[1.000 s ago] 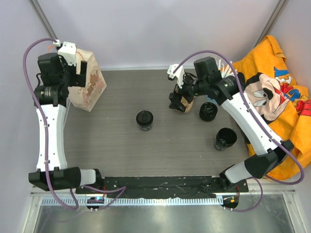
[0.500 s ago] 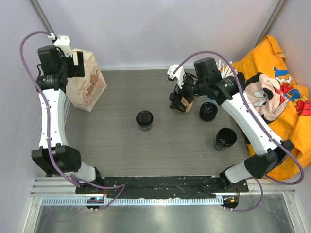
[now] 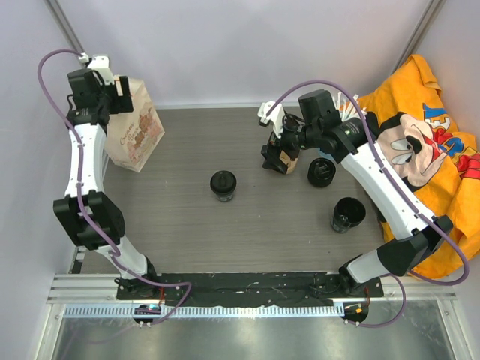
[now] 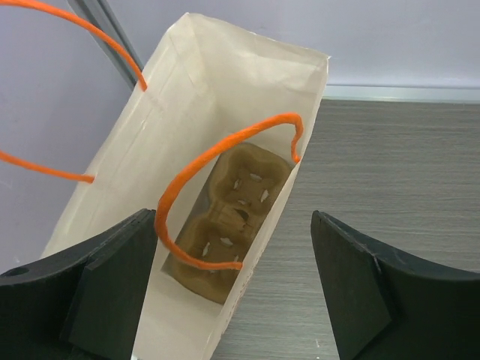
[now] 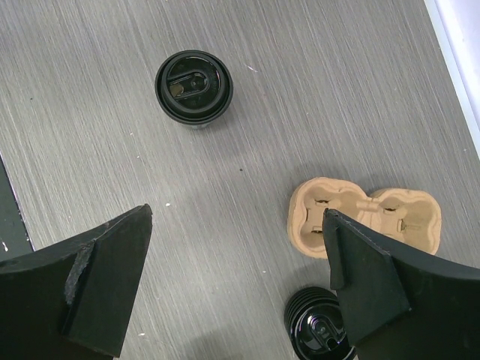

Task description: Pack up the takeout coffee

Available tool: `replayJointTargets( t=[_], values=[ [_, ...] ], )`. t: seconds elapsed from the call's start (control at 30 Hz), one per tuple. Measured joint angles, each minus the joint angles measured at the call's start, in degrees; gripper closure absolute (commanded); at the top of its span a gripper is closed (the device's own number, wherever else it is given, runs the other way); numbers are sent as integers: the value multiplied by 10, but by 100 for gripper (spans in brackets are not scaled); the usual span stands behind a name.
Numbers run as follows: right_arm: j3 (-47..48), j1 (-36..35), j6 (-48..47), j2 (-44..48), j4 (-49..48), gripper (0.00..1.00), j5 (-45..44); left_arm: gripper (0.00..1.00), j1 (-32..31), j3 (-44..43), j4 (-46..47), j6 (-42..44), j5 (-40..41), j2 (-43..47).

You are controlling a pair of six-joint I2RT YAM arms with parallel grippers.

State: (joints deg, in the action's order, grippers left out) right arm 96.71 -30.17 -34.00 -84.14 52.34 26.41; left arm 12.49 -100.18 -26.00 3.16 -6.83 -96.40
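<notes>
While the left gripper point(image 3: 120, 96) hangs over the paper bag point(image 3: 139, 135) at the far left corner of the table point(image 3: 187, 240), I see its jaws spread wide with nothing in them. In the left wrist view the bag mouth gapes open. One orange handle point(image 4: 225, 180) loops across the mouth, and a cardboard carrier point(image 4: 229, 225) lies flat at the bottom. The bag's left side sits close to the table's left edge.

Right of the bag there is bare wood, with plenty of room. The takeout coffee point(image 3: 223, 184) stands upright mid-table, alone and well apart from everything, with open surface on all sides.

Further right, on the far side, the right gripper point(image 3: 274, 154) hovers above a second carrier point(image 5: 365, 217). Its jaws are fully apart and it is gripping nothing. A stack of glossy black lids point(image 3: 321, 172) sits just beside that carrier on its right, so it is tight there. A black cup point(image 3: 348, 214) stands nearer to me, close to the right edge. An orange cloth point(image 3: 431, 172) lies bunched along that edge.
</notes>
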Motion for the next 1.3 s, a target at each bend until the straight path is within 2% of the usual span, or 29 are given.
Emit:
replayJointTargets(
  t=[0.27, 0.4, 0.57, 0.67, 0.73, 0.77, 1.0, 1.3],
  values=[
    [0, 0, -2, 0, 0, 0, 0, 40, 0, -9, 20, -11, -13, -28],
    [0, 0, -2, -3, 1, 0, 0, 57, 0, -10, 35, -15, -19, -28],
    [0, 0, -2, -9, 3, 0, 0, 68, 0, -9, 46, -19, -24, -28],
    [1, 0, -2, -11, 5, 0, 1, 82, 0, -9, 51, -19, -26, -28],
    [2, 0, -2, -11, 6, 0, 2, 97, 0, -9, 53, -19, -29, -28],
    [3, 0, -2, -11, 6, 0, 2, 100, 0, -8, 54, -21, -32, -28],
    [17, 0, -2, -16, 15, 0, 4, 100, 0, 1, 55, -25, -66, -21],
    [21, 0, -2, -18, 17, 0, 7, 100, 0, 53, 20, -32, -164, 50]
  ],
)
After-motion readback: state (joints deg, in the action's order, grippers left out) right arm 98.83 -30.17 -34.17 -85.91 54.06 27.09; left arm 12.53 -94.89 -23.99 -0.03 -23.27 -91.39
